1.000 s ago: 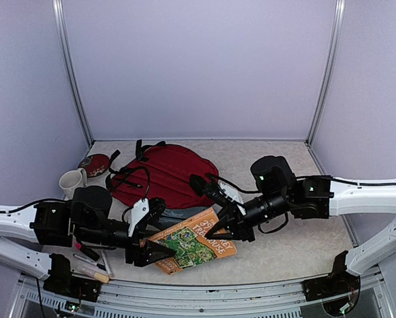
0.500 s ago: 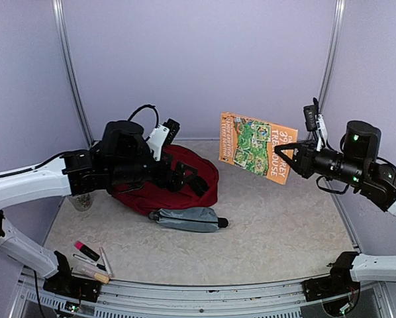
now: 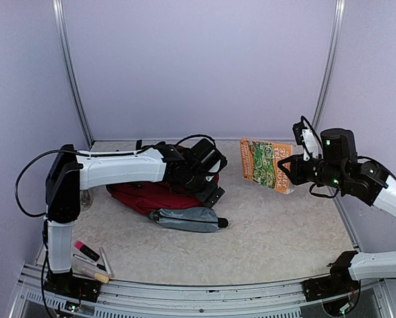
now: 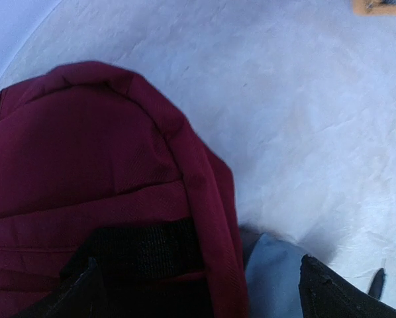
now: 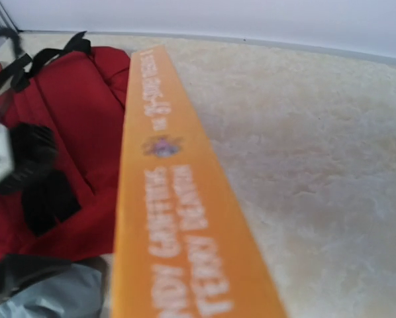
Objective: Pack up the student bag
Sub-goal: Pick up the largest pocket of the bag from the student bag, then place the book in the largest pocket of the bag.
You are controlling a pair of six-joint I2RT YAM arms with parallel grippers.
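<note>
The dark red student bag (image 3: 142,197) lies flat at the back left of the table, its mouth shut. It also shows in the left wrist view (image 4: 85,152) and the right wrist view (image 5: 65,112). My left gripper (image 3: 211,192) is open just above the bag's right edge, its jaws either side of a black strap (image 4: 142,248). My right gripper (image 3: 296,169) is shut on an orange book (image 3: 267,163) and holds it upright in the air, right of the bag. The book's spine (image 5: 171,218) fills the middle of the right wrist view and hides the fingers.
A grey zip pouch (image 3: 185,218) lies against the bag's near side. A pink marker (image 3: 85,250) and pens (image 3: 95,271) lie at the front left corner. A mug (image 3: 87,198) stands behind the left arm. Walls enclose the table at the back and on both sides.
The book went from the table up into the air, then came lower. My left gripper moved from the table's front to the bag, then to its right edge.
</note>
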